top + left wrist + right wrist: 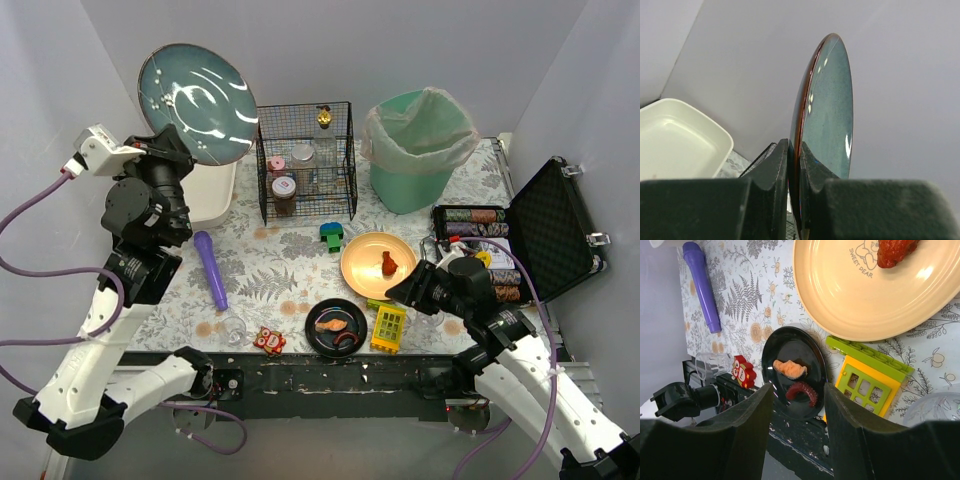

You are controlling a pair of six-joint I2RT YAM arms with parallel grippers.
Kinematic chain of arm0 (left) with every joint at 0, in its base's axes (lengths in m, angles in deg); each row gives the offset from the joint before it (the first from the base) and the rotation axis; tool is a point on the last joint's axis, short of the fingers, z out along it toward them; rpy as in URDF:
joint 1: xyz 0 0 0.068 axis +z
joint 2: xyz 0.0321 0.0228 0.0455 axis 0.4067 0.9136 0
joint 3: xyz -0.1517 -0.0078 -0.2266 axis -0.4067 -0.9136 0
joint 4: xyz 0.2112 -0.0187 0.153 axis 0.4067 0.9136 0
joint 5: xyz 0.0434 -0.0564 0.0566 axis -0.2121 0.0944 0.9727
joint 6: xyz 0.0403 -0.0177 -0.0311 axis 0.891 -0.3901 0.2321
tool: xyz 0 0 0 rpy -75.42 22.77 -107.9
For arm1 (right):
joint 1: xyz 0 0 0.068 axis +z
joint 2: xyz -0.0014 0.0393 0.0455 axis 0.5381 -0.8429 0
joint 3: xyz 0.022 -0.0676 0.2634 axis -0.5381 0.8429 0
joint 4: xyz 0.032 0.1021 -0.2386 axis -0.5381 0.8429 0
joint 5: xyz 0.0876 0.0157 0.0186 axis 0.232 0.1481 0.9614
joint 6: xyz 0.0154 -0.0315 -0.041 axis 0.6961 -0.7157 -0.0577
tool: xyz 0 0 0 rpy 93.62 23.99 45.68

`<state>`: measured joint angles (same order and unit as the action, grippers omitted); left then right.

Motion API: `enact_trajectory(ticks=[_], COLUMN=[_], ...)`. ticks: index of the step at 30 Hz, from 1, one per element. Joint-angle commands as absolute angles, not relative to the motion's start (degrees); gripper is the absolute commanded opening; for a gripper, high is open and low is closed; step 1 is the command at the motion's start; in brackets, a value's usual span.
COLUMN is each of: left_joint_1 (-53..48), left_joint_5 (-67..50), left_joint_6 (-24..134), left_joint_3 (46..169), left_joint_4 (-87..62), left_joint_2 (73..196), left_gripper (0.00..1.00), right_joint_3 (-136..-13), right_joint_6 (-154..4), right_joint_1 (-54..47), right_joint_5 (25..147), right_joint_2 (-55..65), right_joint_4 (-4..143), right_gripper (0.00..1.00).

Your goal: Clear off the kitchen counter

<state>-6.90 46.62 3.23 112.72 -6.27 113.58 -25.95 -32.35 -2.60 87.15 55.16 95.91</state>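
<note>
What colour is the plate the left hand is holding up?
The plate is glossy teal-blue with a reddish-brown rim; clearest in the left wrist view.

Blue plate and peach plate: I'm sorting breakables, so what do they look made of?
Blue plate: likely glazed ceramic, going by its glossy teal face, sharp light streaks and brown rim. Peach plate: soft sheen and printed cartoon logo suggest melamine or plastic; glazed ceramic remains possible.

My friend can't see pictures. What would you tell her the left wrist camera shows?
The left gripper has its black jaws shut on the rim of a blue-green plate, which stands up on edge in front of a grey wall. A white tub shows at the lower left.
</note>
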Motion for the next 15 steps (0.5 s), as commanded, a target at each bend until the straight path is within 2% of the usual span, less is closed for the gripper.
enact_trajectory(ticks=[1, 7, 15], left_joint_1=[-6.7, -3.6, 12.8], left_joint_5=[48.6, 45.8, 28.3], left_joint_6=[1.3, -2.5, -14.5], left_joint_3=[112.3, 111.0, 112.0], left_joint_4=[-11.0, -7.7, -0.3], left_joint_2=[111.4, 113.0, 116.9], left_gripper=[0.0, 0.0, 0.0], right_joint_3=[-26.8, -26.7, -26.1], right_joint_6=[-32.5, -32.3, -32.2], right_joint_1=[-2.9, -2.9, -2.9], right_joint_5=[87.8, 87.3, 87.2], right_joint_2=[56.0, 57.6, 58.6], right_joint_4=[95.9, 97.3, 97.8], right_gripper=[0.53, 0.53, 0.53])
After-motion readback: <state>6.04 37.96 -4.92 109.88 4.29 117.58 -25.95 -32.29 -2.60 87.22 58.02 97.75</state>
